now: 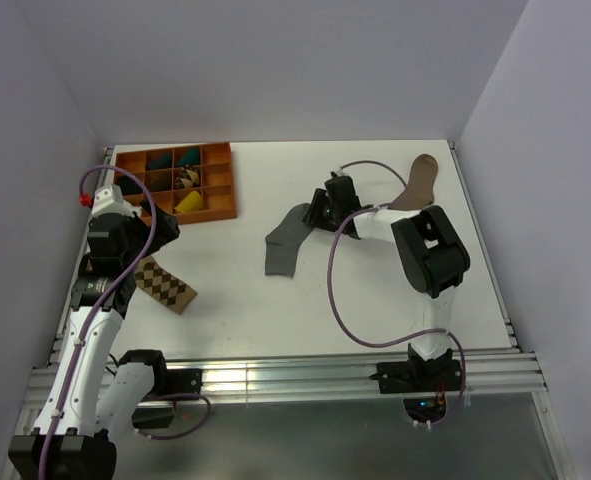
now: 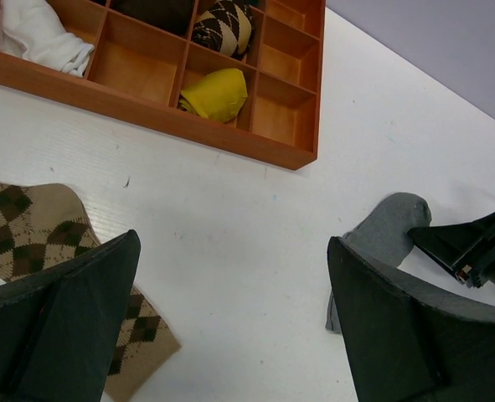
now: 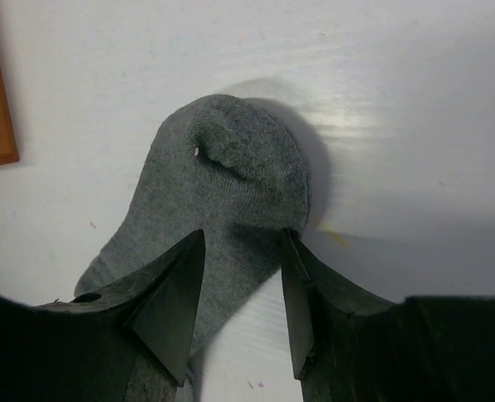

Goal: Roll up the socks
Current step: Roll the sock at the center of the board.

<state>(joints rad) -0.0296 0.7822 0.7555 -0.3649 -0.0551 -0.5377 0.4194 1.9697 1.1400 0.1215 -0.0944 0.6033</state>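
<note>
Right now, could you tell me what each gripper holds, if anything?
The right gripper holds nothing yet; its fingers are part open at the plain grey fabric sock, near its rounded end. The left gripper is open, holding nothing.

Two robot arms, the left arm [image 1: 87, 335] and the right arm [image 1: 430, 252], share one build: white tube-like links joined by bulky black motor housings. A thin purple cable [image 1: 333, 292] loops loosely along each arm. The left one's cable carries a small red connector [image 1: 82, 199]. Each base [image 1: 415, 378] is black. The fingers [image 3: 167, 301] are matte black, pointed wedges.
</note>
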